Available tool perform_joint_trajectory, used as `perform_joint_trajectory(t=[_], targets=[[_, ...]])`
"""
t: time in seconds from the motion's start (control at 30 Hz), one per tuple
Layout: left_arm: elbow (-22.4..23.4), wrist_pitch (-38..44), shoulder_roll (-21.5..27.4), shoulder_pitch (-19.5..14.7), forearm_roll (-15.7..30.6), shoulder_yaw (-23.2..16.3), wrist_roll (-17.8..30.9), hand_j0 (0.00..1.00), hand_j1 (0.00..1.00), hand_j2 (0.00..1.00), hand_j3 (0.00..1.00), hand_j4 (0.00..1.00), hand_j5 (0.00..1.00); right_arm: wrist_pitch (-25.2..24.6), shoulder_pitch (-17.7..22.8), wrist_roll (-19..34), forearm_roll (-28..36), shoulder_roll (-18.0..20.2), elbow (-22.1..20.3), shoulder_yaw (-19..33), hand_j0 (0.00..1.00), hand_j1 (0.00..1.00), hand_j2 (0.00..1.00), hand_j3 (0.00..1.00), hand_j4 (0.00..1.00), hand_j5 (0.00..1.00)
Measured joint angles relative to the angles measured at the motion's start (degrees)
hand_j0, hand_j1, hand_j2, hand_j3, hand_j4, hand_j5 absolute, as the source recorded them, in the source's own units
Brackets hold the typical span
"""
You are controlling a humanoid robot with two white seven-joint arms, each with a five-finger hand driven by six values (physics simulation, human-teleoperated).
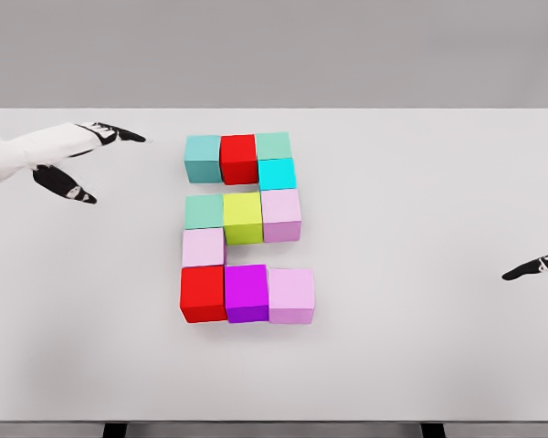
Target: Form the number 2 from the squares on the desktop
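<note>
1. coloured squares (pixel 247 228) sit touching at frame centre on the white worktop (pixel 438 182), forming a 2;
2. left hand (pixel 82 151) at upper left, fingers spread, holding nothing;
3. right hand (pixel 534 267) at right edge; its state cannot be told.

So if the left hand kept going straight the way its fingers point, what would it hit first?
Probably the teal cube at the top-left of the figure; the left hand points right toward it, though its height above the table is unclear.
</note>
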State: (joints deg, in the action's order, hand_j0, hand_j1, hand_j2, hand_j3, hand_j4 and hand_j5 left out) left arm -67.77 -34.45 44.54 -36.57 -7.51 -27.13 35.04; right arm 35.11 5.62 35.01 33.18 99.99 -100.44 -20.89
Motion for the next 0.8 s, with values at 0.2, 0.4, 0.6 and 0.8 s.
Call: perform_joint_trajectory(t=[0.2,0.4,0.6,0.8], targets=[[0.38,-0.63,3.46,5.98,14.18,1.17,-0.01,1.00,1.00,1.00,1.00,1.00,1.00,0.02,0.08,0.00,-0.10,0.00,-0.01,0.17,1.00,1.00,1.00,1.00,1.00,1.00],[0.60,-0.70,4.00,7.03,15.96,1.31,-0.01,1.00,1.00,1.00,1.00,1.00,1.00,0.00,4.05,0.00,-0.22,-0.09,-0.05,0.01,1.00,1.00,1.00,1.00,1.00,1.00],[0.64,-0.70,4.10,7.30,15.88,1.34,-0.02,1.00,1.00,1.00,1.00,1.00,1.00,-0.01,3.95,0.00,-0.34,-0.60,-0.09,0.25,1.00,1.00,1.00,1.00,1.00,1.00],[0.65,-0.71,4.11,7.30,15.73,1.36,-0.02,1.00,1.00,1.00,1.00,1.00,1.00,0.01,3.60,0.00,2.93,-1.32,-0.14,7.33,1.00,1.00,1.00,1.00,1.00,1.00]])
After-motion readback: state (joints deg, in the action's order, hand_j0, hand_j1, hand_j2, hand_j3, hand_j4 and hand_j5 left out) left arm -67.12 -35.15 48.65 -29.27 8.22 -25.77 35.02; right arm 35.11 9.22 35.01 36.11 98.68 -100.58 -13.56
